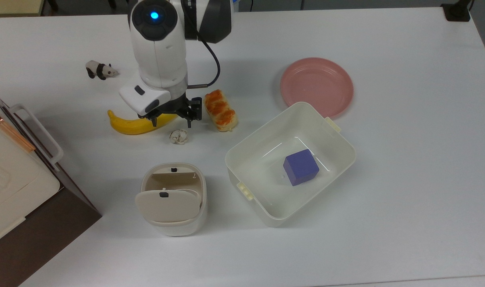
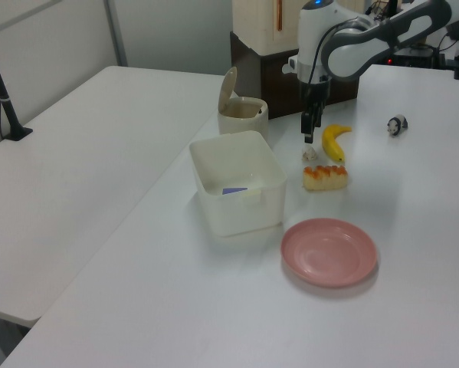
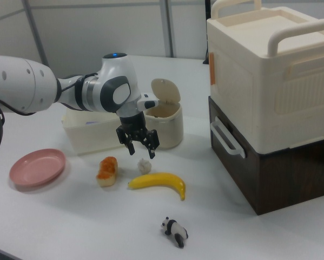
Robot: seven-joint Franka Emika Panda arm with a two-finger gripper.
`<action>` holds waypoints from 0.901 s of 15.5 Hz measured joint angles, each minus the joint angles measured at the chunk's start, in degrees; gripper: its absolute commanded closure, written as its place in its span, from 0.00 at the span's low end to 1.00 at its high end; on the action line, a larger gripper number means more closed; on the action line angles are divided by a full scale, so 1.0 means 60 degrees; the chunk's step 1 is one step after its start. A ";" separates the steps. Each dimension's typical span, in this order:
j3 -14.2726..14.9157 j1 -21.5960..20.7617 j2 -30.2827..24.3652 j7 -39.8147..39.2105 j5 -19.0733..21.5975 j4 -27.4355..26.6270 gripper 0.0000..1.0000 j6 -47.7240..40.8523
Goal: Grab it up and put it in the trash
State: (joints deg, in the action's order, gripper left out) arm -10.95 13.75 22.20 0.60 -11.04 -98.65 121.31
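My gripper (image 1: 171,120) is released, its black fingers spread and pointing down, holding nothing. It hangs above the table, just short of the crumpled paper ball (image 1: 179,136). In the top view the ball lies slightly below and to the right of my fingertips; in the right view it sits directly beneath them (image 3: 140,153), still apart. The ball rests on the white table (image 1: 406,159), between the banana (image 1: 127,125) and the glazed bread roll (image 1: 220,109), touching neither. It is whitish-grey, irregular and creased, with no clear long axis, so I judge any closing direction will serve; it should crush easily.

Beyond the ball, toward the top view's bottom, stands the trash bin (image 1: 173,199): cream plastic, rounded-rectangular, its swing flap tilted up and the opening exposed. To the top view's right of it sits a white rectangular tub (image 1: 338,135) containing a blue cube (image 1: 301,167). Farther off lie a smooth pink plate (image 1: 316,85) and a panda figurine (image 1: 100,70).
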 measured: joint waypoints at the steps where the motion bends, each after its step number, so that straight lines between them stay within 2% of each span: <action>1: -0.0002 -0.0065 0.0054 0.0005 -0.0028 0.0051 0.13 0.0000; 7: -0.0004 -0.0337 0.0369 0.0158 -0.0430 0.0099 0.16 0.0000; 10: -0.0004 -0.0347 0.0645 0.0215 -0.0692 0.0104 0.24 0.0000; 12: -0.0004 -0.0347 0.0745 0.0306 -0.0825 0.0142 0.39 0.0000; 13: -0.0004 -0.0347 0.0776 0.0322 -0.0852 0.0172 0.54 0.0000; 14: -0.0004 -0.0347 0.0806 0.0326 -0.0861 0.0207 0.61 0.0000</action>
State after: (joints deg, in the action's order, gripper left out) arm -10.97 11.67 27.04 2.55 -16.20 -97.41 121.32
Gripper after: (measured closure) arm 0.352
